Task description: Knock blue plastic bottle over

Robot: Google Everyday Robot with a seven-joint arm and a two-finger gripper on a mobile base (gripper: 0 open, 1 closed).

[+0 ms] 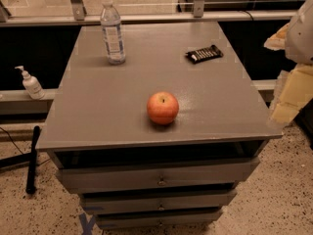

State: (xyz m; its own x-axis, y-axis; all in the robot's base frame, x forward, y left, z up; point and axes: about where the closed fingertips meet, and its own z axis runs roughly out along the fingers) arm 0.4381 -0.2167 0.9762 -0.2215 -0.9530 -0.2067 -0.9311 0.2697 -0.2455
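Note:
The blue plastic bottle point(112, 31) is clear and slim, with a white cap and a pale blue-white label. It stands upright at the back left of the grey cabinet top point(98, 106). My gripper point(289, 98) shows as a pale yellowish shape at the right edge of the view, beside the cabinet's right side and far from the bottle. The white arm point(301, 31) rises above it.
A red-orange apple point(163, 107) sits at the front middle of the top. A dark snack bar point(204, 54) lies at the back right. A small white pump-dispenser bottle point(31, 83) stands on a ledge to the left. Drawers point(159, 180) are below, and a black pole point(32, 158) is on the floor.

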